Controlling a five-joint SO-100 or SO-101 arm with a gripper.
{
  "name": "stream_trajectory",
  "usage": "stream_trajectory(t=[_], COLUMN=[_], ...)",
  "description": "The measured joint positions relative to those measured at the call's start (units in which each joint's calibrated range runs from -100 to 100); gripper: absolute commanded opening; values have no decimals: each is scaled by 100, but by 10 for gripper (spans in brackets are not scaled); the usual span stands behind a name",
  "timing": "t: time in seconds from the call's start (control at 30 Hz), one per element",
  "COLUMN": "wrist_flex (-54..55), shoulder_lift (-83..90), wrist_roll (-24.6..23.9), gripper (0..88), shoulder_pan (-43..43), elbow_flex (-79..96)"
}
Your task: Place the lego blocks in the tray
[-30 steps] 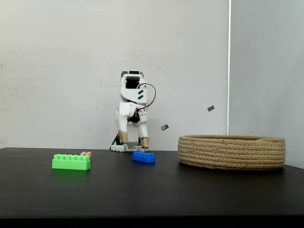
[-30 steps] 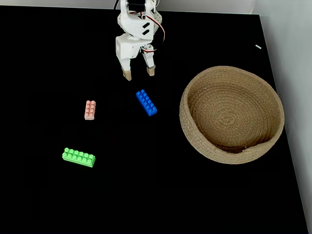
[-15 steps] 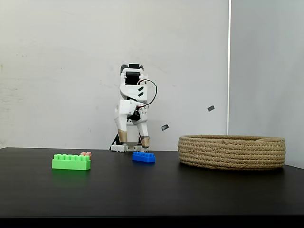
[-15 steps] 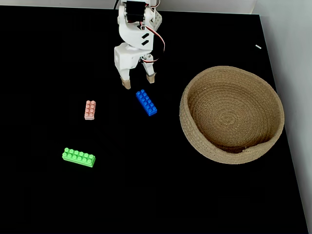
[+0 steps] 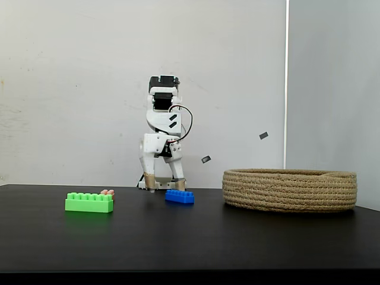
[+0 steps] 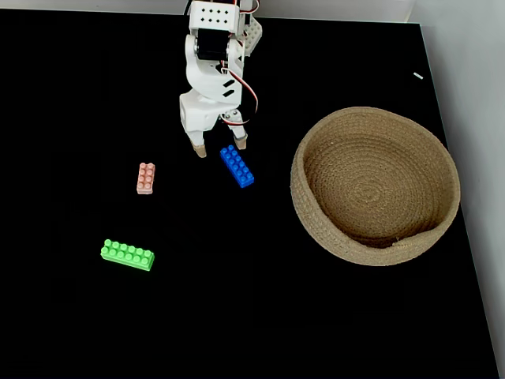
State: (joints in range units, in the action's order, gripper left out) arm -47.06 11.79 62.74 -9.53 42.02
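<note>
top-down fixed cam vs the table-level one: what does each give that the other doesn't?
Top-down: the basket's bare coiled floor, and the spacing between bricks, with the pink brick whole and well apart from the green brick.

Table-level: height. The fingers hang just above the table, and the basket's low wall shows side-on.

Both: open gripper near the blue brick's end, and all three bricks lying on the black table, outside the basket.

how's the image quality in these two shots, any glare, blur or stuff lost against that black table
In both fixed views everything is sharp, with no motion blur. In the side-on fixed view the table shows a soft sheen and a faint reflection under the green brick. In the top-down fixed view the table reads flat black, shadows vanish, and the tray is evenly lit.
</note>
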Motion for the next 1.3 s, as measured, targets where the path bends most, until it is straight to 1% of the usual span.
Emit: stream_trajectory(t=[0.17,0.43,0.47,0.6,0.93,1.1,1.3], wrist_flex=[97,195,244,479,942,796,796], shoulder_lift=[-322,-653,-696,-831,-831,-483,-399], wrist_roll=[-78,-142,-142,-215,-557,-825,-1265], gripper=[242,201,184,4,0,0,0], shoulder_pan=[252,415,423,521,586,627,1352], elbow_flex=[-239,-389,-415,-504,-681,-1653,-3067])
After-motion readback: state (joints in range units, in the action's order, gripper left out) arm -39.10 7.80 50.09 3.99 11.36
